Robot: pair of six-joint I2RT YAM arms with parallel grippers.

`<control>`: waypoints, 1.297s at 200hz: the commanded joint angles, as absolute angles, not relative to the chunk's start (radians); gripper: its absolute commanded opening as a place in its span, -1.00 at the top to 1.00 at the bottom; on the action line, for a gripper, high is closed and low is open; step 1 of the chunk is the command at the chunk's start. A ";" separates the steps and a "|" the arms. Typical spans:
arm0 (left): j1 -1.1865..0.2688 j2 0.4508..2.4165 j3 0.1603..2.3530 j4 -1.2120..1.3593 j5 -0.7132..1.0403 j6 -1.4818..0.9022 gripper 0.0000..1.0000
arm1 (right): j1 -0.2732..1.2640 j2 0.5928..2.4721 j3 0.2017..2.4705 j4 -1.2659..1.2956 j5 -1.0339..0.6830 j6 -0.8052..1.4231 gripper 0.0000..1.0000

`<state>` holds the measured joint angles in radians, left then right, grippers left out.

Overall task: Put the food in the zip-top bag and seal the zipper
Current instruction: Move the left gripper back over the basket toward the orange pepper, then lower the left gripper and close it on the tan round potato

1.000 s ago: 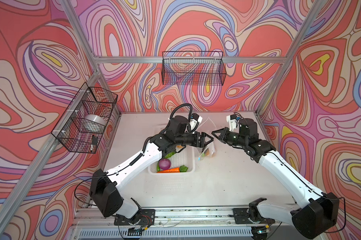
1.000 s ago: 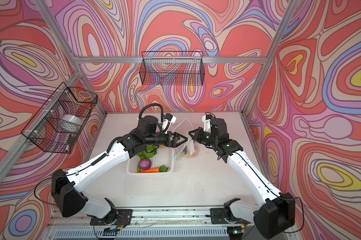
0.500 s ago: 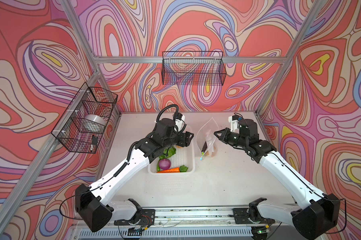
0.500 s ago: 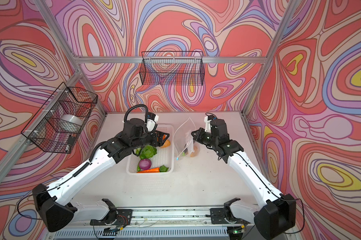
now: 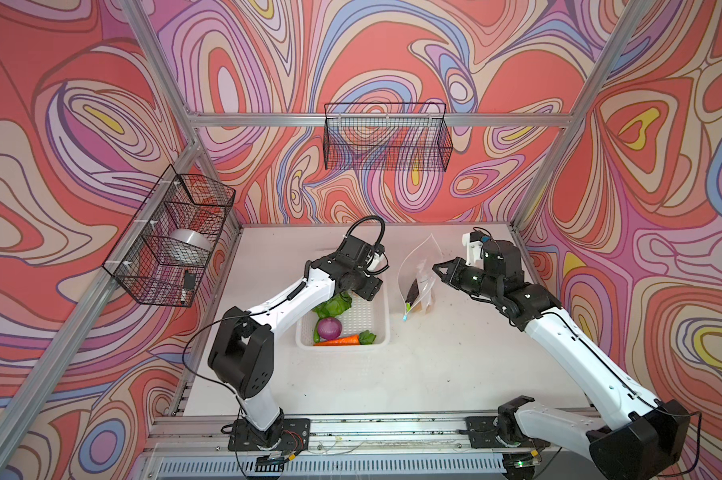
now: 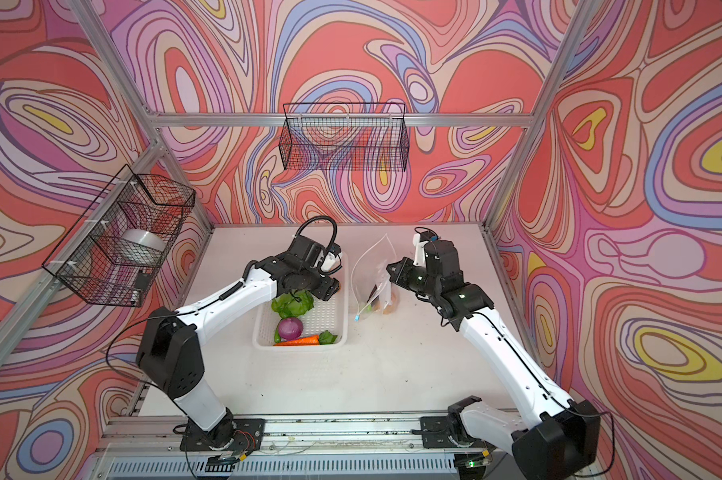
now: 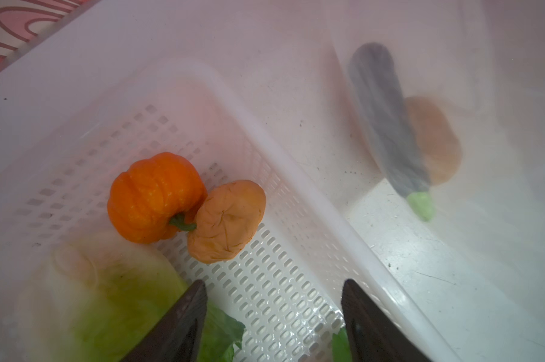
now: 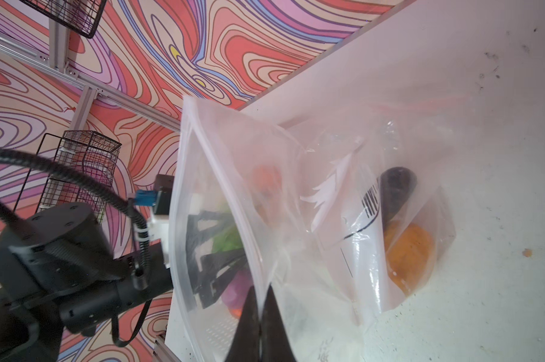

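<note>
Now we are pinching limp, probably slippery zip-top bag [image 8: 296,219] at rim, right fingers [image 8: 246,329] shut; left fingers [image 7: 180,322] open, empty, near pumpkin [image 7: 153,196].

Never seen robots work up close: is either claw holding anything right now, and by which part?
The right gripper is shut on the zip-top bag, pinching its mouth edge. The left gripper is open over the basket, holding nothing.

The left gripper [image 7: 272,283] withdrew from the mouth of the zip-top bag [image 5: 419,270], swung back over the white basket [image 5: 367,316] and descended toward its far end, still moving toward the pumpkin [image 7: 155,197] and potato [image 7: 227,219]. The bag's open mouth, previously covered by it, came into full view.
</note>
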<state>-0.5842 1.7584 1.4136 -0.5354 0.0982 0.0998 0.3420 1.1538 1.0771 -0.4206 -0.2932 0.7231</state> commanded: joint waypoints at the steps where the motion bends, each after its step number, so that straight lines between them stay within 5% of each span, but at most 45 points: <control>1: -0.581 1.836 1.461 -0.616 0.083 0.227 -0.43 | 0.347 1.129 1.065 -0.426 -0.271 0.709 1.00; 85: -0.581 2.004 1.534 -0.590 -0.077 0.314 -0.44 | 0.347 1.133 1.075 -0.441 -0.259 0.702 1.00; 205: -0.568 2.119 1.586 -0.537 -0.073 0.333 -0.51 | 0.346 1.148 1.114 -0.465 -0.252 0.711 1.00; 259: -0.564 2.113 1.579 -0.538 -0.051 0.324 -0.03 | 0.347 1.142 1.126 -0.474 -0.245 0.710 1.00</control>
